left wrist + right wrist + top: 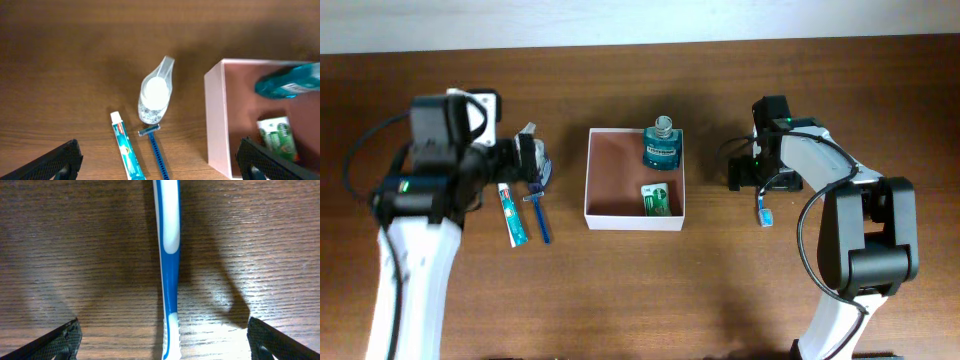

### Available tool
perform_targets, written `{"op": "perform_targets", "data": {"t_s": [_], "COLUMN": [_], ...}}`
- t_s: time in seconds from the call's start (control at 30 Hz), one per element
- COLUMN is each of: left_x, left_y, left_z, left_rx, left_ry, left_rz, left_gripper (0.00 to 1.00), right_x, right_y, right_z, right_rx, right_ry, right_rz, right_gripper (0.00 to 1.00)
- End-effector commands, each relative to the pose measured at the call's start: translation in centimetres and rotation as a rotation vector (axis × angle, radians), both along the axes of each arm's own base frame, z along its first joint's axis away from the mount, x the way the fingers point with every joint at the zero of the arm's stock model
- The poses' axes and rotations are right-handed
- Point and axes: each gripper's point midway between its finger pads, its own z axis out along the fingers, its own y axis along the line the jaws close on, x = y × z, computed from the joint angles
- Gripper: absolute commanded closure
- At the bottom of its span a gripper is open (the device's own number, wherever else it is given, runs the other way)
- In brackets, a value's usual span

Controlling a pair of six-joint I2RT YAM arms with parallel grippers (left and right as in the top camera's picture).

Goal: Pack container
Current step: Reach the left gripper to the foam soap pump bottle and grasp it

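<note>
The container [615, 175] sits mid-table, with a teal mouthwash bottle [661, 146] in its far right corner and a green packet [657, 200] in its near right corner. Left of the container, the left gripper [160, 147] points down at the wood, jaws wide apart, above a toothpaste tube [125, 150], a razor [150, 131] and a clear white-topped item [156, 95]. Right of the container, the right arm folds back toward it, the right gripper [162, 324] spread either side of a blue toothbrush [169, 255], neither finger touching it

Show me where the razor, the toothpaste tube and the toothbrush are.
razor [156, 156]: left wrist view, on its blue handle.
toothpaste tube [125, 149]: left wrist view, middle of the tube's body.
toothbrush [169, 280]: right wrist view, blue part of the handle.
</note>
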Motion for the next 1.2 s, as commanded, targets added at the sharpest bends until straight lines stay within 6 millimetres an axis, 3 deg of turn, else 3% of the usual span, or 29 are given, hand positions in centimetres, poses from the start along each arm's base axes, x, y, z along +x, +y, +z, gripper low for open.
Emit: {"op": "perform_targets", "data": {"t_s": [0.0,0.33,0.5,0.57,0.63,0.73,0.87,1.0,1.17], "left_x": [1.3,5.8,7.0,7.4,7.7,8.0,8.1,8.1,8.2], "left_y": [0.0,0.0,0.0,-0.2,-0.6,-1.3,-2.2,-2.9,-1.5], "left_z": [-2.5,-7.4,-8.1,-8.4,-8.2,-8.0,-8.0,-7.9,-8.0], "left_rx": [0.002,0.002,0.003,0.003,0.004,0.013,0.031,0.052,0.117], "left_ry": [0.079,0.111,0.096,0.09,0.076,0.061,0.052,0.044,0.049], "left_rz": [-0.017,-0.017,-0.017,-0.02,-0.031,-0.059,-0.098,-0.134,-0.084], "left_gripper": [0.02,0.03,0.06,0.11,0.28,0.4,0.4,0.5,0.51], "right_x": [-1.8,-1.8,-1.8,-1.8,-1.8,-1.8,-1.8,-1.8,-1.8], "right_y": [-0.5,-0.5,-0.5,-0.5,-0.5,-0.5,-0.5,-0.5,-0.5], "right_z": [-2.3,-2.3,-2.3,-2.3,-2.3,-2.3,-2.3,-2.3,-2.3], "right_rx": [-0.034,-0.034,-0.034,-0.034,-0.034,-0.034,-0.034,-0.034,-0.034], "right_ry": [0.078,0.078,0.078,0.078,0.078,0.078,0.078,0.078,0.078], "right_rz": [0.001,0.001,0.001,0.001,0.001,0.001,0.001,0.001,0.001], "right_gripper": [0.01,0.01,0.01,0.01,0.01,0.01,0.01,0.01,0.01]}}
